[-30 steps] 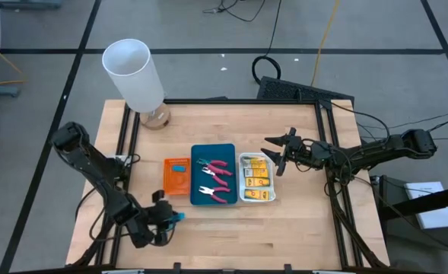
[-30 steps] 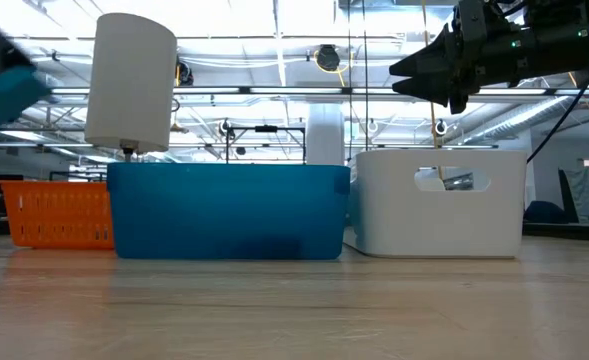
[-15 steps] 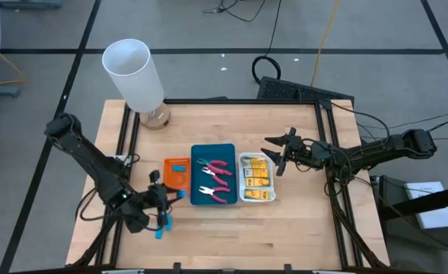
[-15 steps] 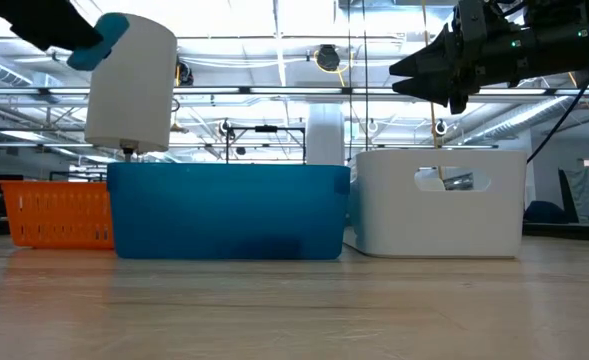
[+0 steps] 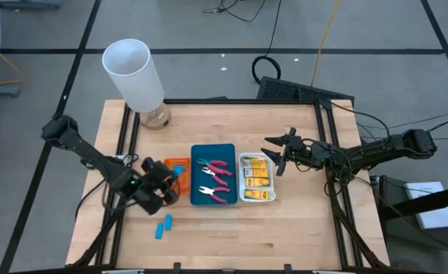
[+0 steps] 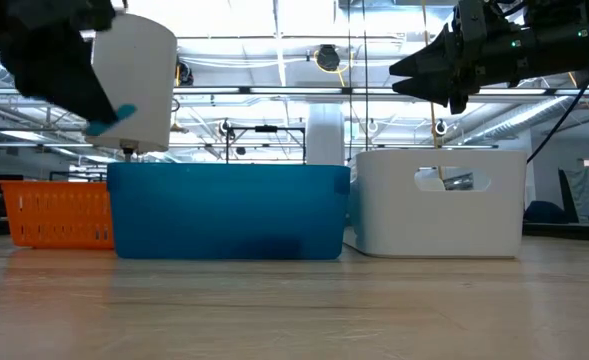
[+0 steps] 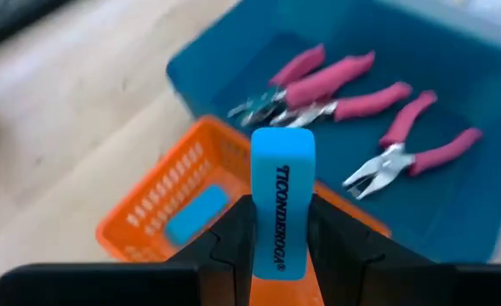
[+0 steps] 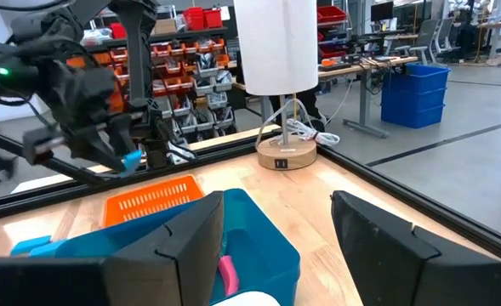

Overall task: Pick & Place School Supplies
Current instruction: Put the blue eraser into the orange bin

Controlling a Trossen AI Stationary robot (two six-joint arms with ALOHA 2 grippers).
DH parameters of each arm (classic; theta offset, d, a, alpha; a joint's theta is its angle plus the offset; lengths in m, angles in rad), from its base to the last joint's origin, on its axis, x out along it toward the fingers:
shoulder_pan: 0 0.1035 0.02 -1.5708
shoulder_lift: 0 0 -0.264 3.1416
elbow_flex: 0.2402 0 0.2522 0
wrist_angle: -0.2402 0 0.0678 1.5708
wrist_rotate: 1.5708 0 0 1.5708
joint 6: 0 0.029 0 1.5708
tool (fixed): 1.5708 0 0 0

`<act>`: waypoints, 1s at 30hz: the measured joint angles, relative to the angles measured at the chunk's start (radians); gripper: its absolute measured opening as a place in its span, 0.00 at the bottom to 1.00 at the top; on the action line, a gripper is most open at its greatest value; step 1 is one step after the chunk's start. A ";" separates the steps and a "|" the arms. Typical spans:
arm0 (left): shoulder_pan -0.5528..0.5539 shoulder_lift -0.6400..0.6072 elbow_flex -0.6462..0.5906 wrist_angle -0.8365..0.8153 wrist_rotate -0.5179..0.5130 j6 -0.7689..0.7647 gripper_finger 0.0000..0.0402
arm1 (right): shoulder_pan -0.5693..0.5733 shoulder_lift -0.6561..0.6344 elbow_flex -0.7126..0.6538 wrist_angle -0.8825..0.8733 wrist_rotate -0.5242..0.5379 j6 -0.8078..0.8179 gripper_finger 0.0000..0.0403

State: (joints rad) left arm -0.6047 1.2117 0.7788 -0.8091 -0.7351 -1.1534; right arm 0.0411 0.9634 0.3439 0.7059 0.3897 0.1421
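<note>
The left gripper [image 5: 165, 181] sits just beside the orange tray [image 5: 181, 183], above its near-left edge, with its fingers [image 7: 233, 234] clamped on a light-blue eraser [image 7: 281, 201] that stands upright between them. One more blue eraser [image 7: 196, 213] already lies inside that tray, and two others [image 5: 163, 225] rest on the bare wood in front of the tray, near the table's front edge.

To place this one well, I would carry it fully over the tray's inside before lowering, since from here it could catch the rim or drop outside. Letting go low should keep it from bouncing out.

Right of the orange tray, the blue tray [image 5: 198, 151] holds the pink-handled pliers [image 5: 217, 169]. Further right, the white tray [image 5: 244, 197] holds the yellow packets [image 5: 257, 177]. The right gripper [image 5: 278, 151] waits above the white tray's far right corner, fingers apart and holding nothing.
</note>
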 joint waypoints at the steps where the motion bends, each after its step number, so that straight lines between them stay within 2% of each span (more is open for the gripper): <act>1: 0.014 0.009 -0.002 -0.002 0.024 -0.007 0.24 | 0.000 0.000 0.000 0.000 0.000 0.000 0.52; 7: 0.096 0.071 -0.007 -0.003 0.164 -0.084 0.24 | 0.000 0.000 0.000 0.000 0.000 0.000 0.52; 13: 0.148 0.132 -0.007 -0.002 0.295 -0.091 0.24 | 0.000 0.000 0.000 0.000 0.000 0.000 0.52; 23: 0.202 0.224 -0.007 0.001 0.376 -0.109 0.24 | 0.000 0.000 0.000 0.000 0.000 0.000 0.52; 30: 0.214 0.242 -0.007 0.002 0.379 -0.109 0.24 | 0.000 0.000 0.000 0.000 0.000 0.000 0.52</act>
State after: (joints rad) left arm -0.3905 1.4536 0.7715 -0.8070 -0.3557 -1.2621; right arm 0.0412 0.9634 0.3439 0.7057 0.3898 0.1417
